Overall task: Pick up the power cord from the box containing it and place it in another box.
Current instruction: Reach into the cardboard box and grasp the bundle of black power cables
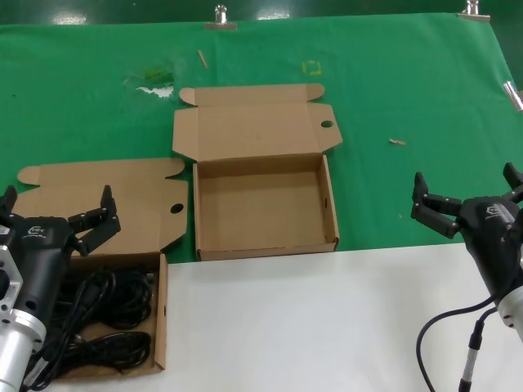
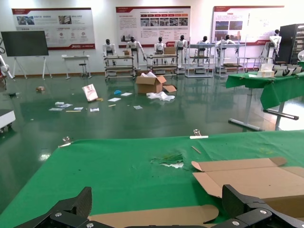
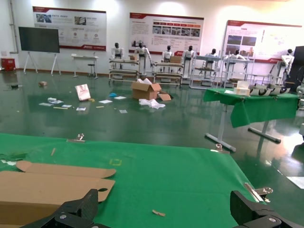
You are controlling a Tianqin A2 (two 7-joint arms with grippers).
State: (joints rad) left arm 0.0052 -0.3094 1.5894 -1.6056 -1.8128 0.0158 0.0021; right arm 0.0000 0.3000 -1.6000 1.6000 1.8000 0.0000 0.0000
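Hovering, head view: left pincer spread wide above the box containing it, power cord coiled inside; another box alongside. Right pincer parked, released. Wrist views: lids only, probably. Next: descend, grasp.

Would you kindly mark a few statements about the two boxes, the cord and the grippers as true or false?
1. The power cord lies inside the box containing it. True.
2. The other box already holds a cable. False: its inside is bare cardboard.
3. The left gripper is open, above the box with the cord. True.
4. The right gripper is shut on the cord. False: it is open and holds nothing, off to the right of both boxes.
5. Both boxes have their lids closed. False: both flap lids are folded back and open.
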